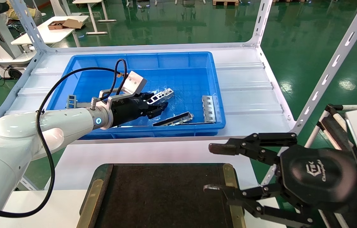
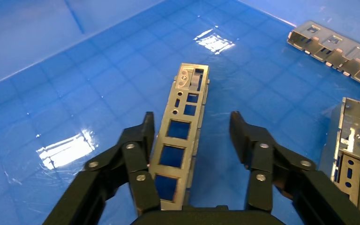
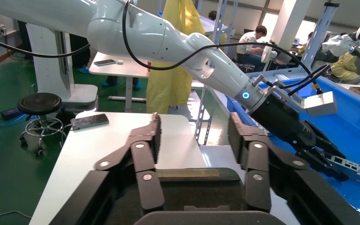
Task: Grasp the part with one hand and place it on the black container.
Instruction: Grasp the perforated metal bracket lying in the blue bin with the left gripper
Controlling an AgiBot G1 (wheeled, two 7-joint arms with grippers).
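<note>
Now we are reaching into the blue bin with our left gripper, fingers spread; the part is lying lengthwise between them, touching one finger. Our right gripper, also spread, is waiting at the black container.

White metal shelf top with ribbed panels, framed by slotted angle posts. Blue bin sits directly on it, at the front edge, bare white surface to either side. Nearer the robot, a white table butts against the shelf's front edge. Black tray rests on this table at the near edge, brass strips along its left and right sides. Bin and tray are apart, a strip of bare white table between them.
</note>
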